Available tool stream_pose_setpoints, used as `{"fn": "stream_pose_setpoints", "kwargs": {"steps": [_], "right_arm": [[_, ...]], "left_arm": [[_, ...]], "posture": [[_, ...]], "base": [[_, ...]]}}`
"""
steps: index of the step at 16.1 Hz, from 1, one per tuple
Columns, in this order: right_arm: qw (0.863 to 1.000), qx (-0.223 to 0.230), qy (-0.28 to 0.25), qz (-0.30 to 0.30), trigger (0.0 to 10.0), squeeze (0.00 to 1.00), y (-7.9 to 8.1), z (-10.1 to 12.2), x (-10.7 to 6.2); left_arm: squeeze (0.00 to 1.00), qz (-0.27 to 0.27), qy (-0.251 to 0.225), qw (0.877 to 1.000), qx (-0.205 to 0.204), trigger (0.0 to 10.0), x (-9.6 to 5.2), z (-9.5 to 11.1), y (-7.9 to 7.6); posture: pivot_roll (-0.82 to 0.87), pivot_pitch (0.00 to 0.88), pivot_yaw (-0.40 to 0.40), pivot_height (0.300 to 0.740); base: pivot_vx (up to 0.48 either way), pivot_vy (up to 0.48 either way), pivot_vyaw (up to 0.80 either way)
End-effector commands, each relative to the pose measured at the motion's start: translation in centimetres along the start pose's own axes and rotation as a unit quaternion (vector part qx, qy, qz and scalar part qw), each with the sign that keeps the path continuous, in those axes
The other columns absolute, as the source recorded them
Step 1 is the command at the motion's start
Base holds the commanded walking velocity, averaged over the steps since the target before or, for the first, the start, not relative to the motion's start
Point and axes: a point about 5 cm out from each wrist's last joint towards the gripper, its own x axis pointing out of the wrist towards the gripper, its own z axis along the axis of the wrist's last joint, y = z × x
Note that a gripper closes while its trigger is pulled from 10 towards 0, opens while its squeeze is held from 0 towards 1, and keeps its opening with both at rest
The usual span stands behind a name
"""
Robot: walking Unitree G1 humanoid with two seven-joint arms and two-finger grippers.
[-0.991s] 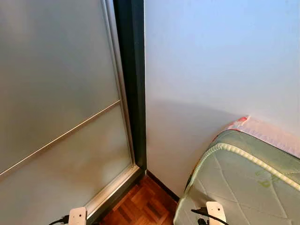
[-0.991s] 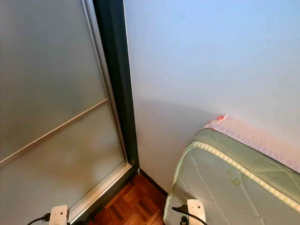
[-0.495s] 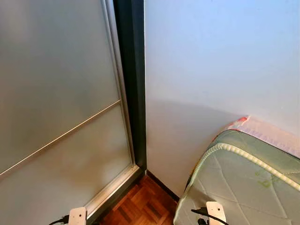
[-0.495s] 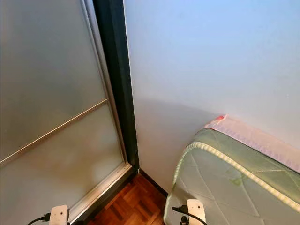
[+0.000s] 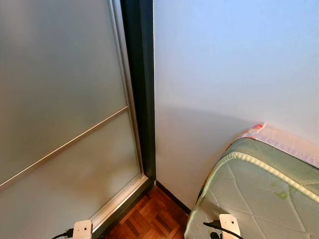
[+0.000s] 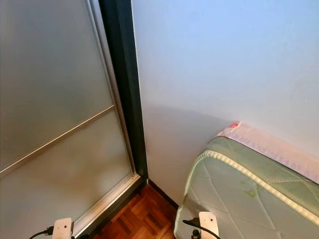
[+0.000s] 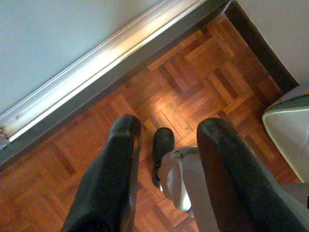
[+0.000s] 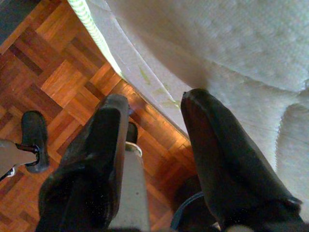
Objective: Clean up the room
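A room corner was faced: frosted sliding door (image 5: 60,124), wall (image 5: 224,64), mattress (image 5: 259,194). Left gripper (image 7: 166,159) and right gripper (image 8: 152,145) hung idle, fingers apart and empty. No clutter was located; searching judged underway, turning needed next.

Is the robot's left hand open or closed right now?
Open. In the left wrist view the left end effector has its two black fingers spread apart, with bare wooden floor showing between them and nothing held.

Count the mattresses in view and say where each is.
1. The mattress lies on the robot's right, its far edge against the wall, its corner near the sliding door. More may be out of frame.
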Motion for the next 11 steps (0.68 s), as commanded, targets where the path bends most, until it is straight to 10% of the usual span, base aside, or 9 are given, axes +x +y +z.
{"fn": "stream_pose_setpoints", "kwargs": {"steps": [1, 11], "right_arm": [[0.997, 0.074, -0.010, 0.004, 10.0, 0.00, -3.02, -0.50, -0.42], [0.997, 0.074, -0.008, 0.002, 10.0, 0.00, -2.99, -0.61, -0.44]], "left_arm": [[0.00, -0.052, 0.061, 0.995, 0.066, 10.0, 0.36, -0.98, -2.82], [0.00, -0.052, 0.059, 0.994, 0.071, 10.0, 0.45, -0.78, -3.05]], "posture": [[-0.06, 0.000, 0.003, 0.740], [-0.06, 0.000, 0.005, 0.740]], "base": [[0.000, 0.000, 0.00], [0.000, 0.000, 0.00]]}}
